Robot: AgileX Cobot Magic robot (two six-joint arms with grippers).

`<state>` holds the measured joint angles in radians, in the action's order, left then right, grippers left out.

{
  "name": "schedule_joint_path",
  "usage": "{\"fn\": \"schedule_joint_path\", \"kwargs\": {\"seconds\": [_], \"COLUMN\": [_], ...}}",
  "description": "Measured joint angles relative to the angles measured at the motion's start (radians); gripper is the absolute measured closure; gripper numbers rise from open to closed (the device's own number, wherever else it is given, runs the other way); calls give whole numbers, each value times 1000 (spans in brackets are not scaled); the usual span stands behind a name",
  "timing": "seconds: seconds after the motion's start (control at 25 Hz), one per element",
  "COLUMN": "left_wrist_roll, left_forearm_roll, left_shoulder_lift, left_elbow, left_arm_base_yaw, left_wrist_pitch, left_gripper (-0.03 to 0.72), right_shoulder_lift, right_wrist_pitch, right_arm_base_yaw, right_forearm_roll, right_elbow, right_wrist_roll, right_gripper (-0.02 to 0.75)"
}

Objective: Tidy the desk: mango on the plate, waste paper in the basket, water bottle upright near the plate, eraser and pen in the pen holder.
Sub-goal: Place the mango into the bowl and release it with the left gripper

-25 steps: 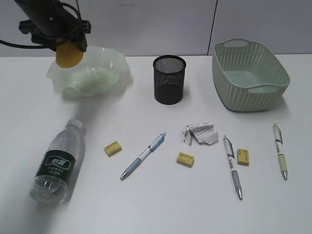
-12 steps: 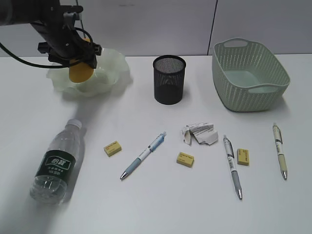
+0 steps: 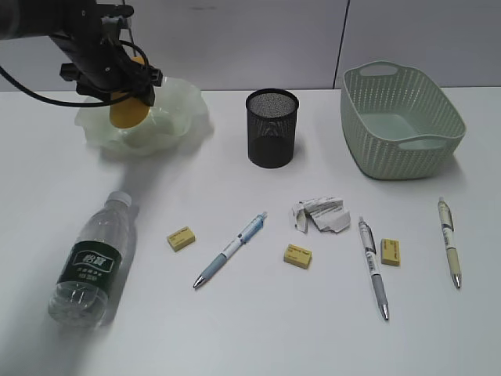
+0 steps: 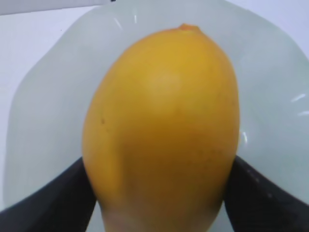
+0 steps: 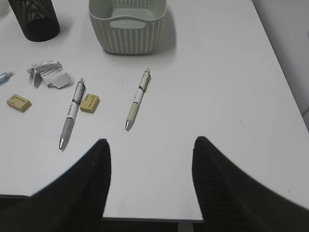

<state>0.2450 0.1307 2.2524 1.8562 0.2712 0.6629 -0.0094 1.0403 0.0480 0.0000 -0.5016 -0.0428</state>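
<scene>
White counter (image 3: 258, 329), pale wall panels behind. My left fingers (image 4: 67, 198) clamp the smooth yellow-orange mango (image 4: 161, 130) over the plate (image 4: 43, 111). My right fingers (image 5: 77, 188) are part open, empty.

The yellow-orange mango (image 3: 127, 112) hangs low over the ruffled pale green plate (image 3: 176, 106), clamped in the left claw (image 3: 117, 78). The water bottle (image 3: 90, 262) lies on its side on the table (image 3: 250, 329), the crumpled waste paper (image 3: 321, 214) sits between the pens, and the black mesh pen holder (image 3: 272, 128) and the woven green basket (image 3: 401, 119) stand upright behind.
</scene>
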Motion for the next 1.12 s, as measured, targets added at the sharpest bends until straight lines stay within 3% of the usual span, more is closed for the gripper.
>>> {"fn": "schedule_joint_path", "kwargs": {"seconds": [0.24,0.44,0.68,0.88,1.12], "left_wrist_roll": [0,0,0,0,0], "left_forearm_roll": [0,-34,-31,-28,-28], "left_shoulder_lift": [0,0,0,0,0], "left_elbow": [0,0,11,111,268], "left_arm_base_yaw": [0,0,0,0,0], "left_wrist_pitch": [-4,-11,13,206,524], "left_gripper": [99,13,-2,21,99], "right_shoulder_lift": [0,0,0,0,0], "right_wrist_pitch": [0,0,0,0,0], "right_arm_base_yaw": [0,0,0,0,0], "right_forearm_roll": [0,0,0,0,0], "right_elbow": [0,0,0,0,0], "right_wrist_roll": [0,0,0,0,0], "right_gripper": [302,302,302,302,302]}}
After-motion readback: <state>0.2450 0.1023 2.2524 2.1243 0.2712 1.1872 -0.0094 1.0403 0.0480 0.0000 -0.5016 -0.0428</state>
